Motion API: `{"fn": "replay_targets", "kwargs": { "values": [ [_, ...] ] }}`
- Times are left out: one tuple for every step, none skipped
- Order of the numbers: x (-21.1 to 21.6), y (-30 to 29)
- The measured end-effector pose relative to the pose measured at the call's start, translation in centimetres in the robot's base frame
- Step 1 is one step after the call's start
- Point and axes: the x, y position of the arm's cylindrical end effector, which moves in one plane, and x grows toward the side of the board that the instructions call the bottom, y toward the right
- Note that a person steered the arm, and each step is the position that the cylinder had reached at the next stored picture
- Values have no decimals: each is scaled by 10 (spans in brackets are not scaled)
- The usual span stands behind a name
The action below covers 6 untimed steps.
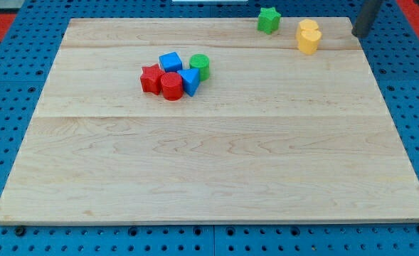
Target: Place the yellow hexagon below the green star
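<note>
The green star (268, 19) sits near the board's top edge, right of the middle. Two yellow blocks touch each other just right of it and slightly lower: one (308, 28) behind, one (309, 42) in front. I cannot tell which one is the hexagon. My tip (359, 35) is the lower end of a dark rod at the view's top right, right of the yellow blocks and apart from them.
A cluster of blocks sits left of the board's middle: a red star (151, 78), a red cylinder (171, 86), a blue cube (170, 62), a blue triangular block (190, 81) and a green cylinder (200, 66). The wooden board (209, 163) lies on a blue pegboard.
</note>
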Motion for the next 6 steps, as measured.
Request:
{"fn": "replay_targets", "kwargs": {
  "values": [
    [-15,-29],
    [15,-92],
    [32,-141],
    [12,-109],
    [-7,-138],
    [-26,-152]
  ]
}}
